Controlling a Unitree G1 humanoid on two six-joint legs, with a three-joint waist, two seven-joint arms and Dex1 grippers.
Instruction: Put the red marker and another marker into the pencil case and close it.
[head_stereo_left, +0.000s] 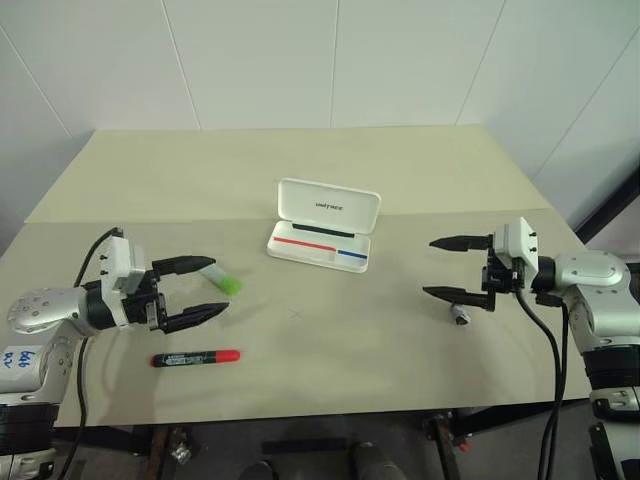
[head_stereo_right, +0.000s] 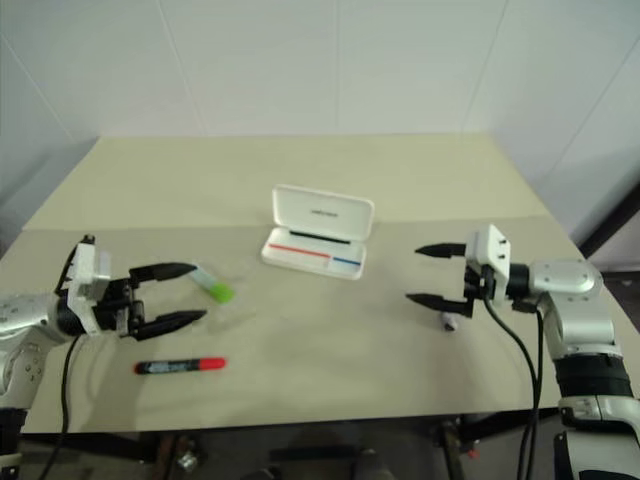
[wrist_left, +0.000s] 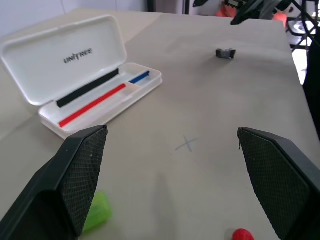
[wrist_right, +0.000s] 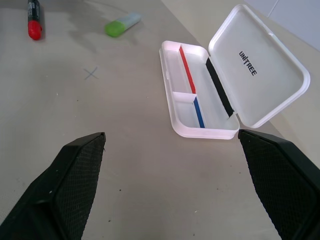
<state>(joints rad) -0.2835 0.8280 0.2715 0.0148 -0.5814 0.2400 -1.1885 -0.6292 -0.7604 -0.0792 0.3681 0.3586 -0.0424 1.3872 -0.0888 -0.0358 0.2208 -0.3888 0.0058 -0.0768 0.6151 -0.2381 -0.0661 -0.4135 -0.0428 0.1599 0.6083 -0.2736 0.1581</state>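
A: Where's the red marker (head_stereo_left: 196, 357)?

B: Flat on the tabletop (head_stereo_left: 330, 380) near the front edge, toward the left corner. Nothing is touching it.

A: Which arm's closer?

B: Left, clearly. The left gripper (head_stereo_left: 212, 290) hovers just behind the marker, toward the far edge, and above the surface. Its fingers are spread wide with nothing between them. The right gripper (head_stereo_left: 443, 268) is well apart, over by the right edge, also spread wide and empty, with a small grey object (head_stereo_left: 460, 314) on the tabletop just under it.

A: Axis of the red marker?

B: The long axis runs roughly parallel to the front edge. The red cap points toward the middle of the tabletop and the black barrel toward the left edge.

A: The other marker?

B: The green-capped marker (head_stereo_left: 220, 277) lies just beyond the left fingertips, body partly hidden behind the upper finger. Its axis is diagonal, green cap toward the front edge and centre, pale body toward the far-left corner.

A: Case?

B: The pencil case (head_stereo_left: 322, 246) sits mid-tabletop with the lid up and the tray empty, long side parallel to the front edge. My read: nothing is loaded yet, and the left arm takes the first pick.
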